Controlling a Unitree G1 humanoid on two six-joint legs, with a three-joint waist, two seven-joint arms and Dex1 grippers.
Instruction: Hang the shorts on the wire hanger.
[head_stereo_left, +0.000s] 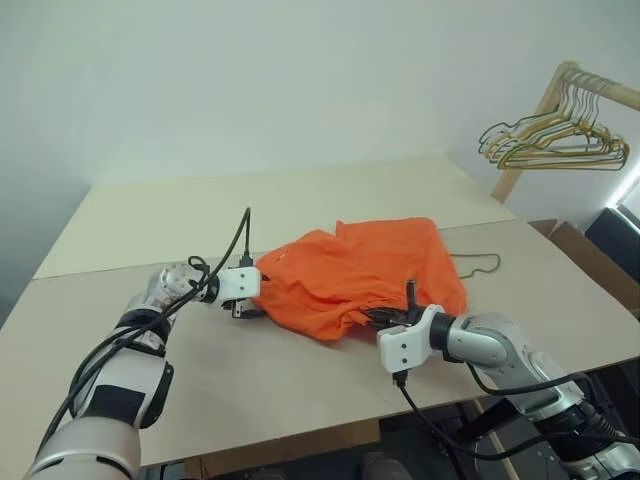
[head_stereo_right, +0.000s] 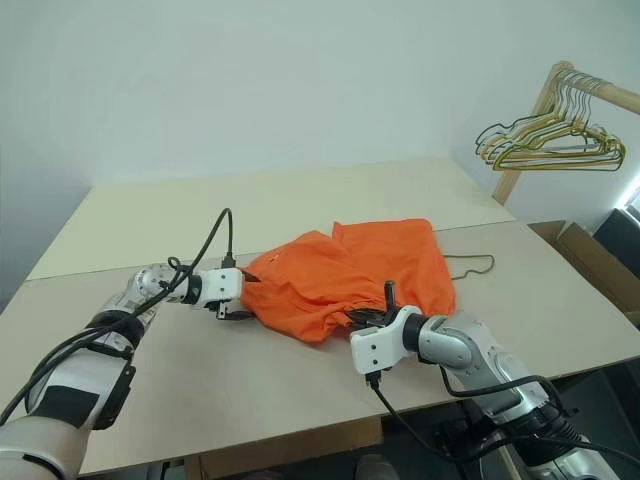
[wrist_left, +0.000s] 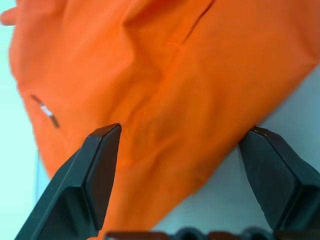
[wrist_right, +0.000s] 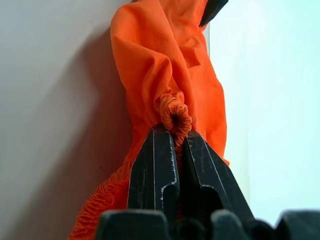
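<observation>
Beige table (head_stereo_left: 300, 200), bunched gold and green hangers (head_stereo_left: 555, 140) on wooden rack (head_stereo_left: 560, 90), cardboard box (head_stereo_left: 590, 260)

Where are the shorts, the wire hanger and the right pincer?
shorts (head_stereo_left: 385, 265), left eye view, middle of the fabric
wire hanger (head_stereo_left: 480, 264), left eye view, hook past the shorts
right pincer (wrist_right: 176, 137), right wrist view, fingertips pinching the waistband

Bright orange shorts (head_stereo_left: 365, 272) crumpled mid-table, gathered waistband bunched, thin dark wire hanger (head_stereo_left: 478, 265) partly underneath, hook showing

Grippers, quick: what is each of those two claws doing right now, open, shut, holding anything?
Left gripper: open, fingers spread over the edge of the shorts, holding nothing.
Right gripper: shut on the shorts' gathered waistband.
</observation>
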